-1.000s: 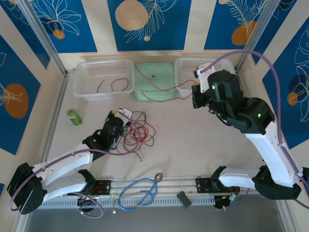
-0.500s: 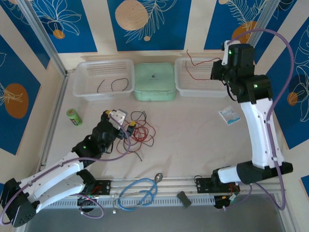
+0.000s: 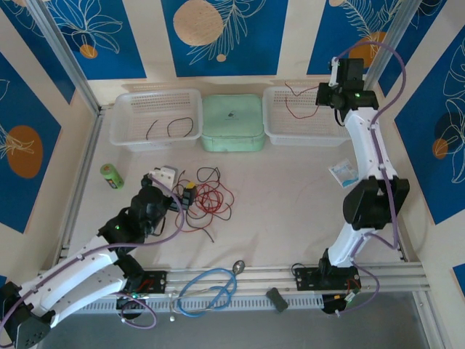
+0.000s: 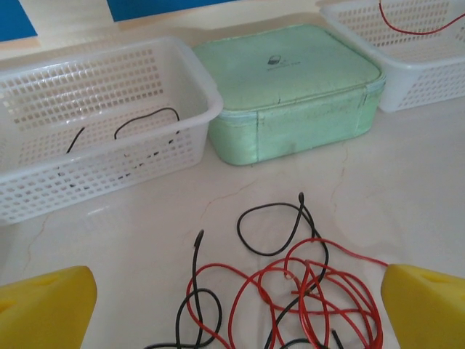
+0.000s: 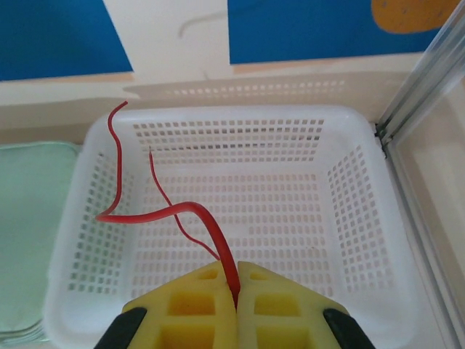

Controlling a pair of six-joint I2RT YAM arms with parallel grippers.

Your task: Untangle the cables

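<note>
While the right gripper (image 5: 236, 285) pinches a single red cable (image 5: 190, 209) between its closed yellow fingers (image 5: 192, 305), it hangs over the right white basket (image 5: 341, 189). The cable's free length curls above the basket floor, apparently so that a release would drop it inside. That basket looks to be the place for red wires, since the left white basket (image 4: 190, 86), on the far side of the mint-green case (image 4: 290, 73), already holds a black cable (image 4: 145, 113) on its own. The left gripper (image 4: 234, 309) has its jaws spread wide with nothing between them. It hovers well above the table (image 4: 407, 174) and is aimed at the tangle (image 3: 207, 200), several red loops knotted with black strands. These lie just in front of its fingers, near the middle of the table and well apart from both baskets. My reading is that sorting by colour is partly done: one black wire is stowed, one red wire is about to be stowed, and the knot comes next. The wide stance suits dropping around a loose loop at the heap's edge.
</note>
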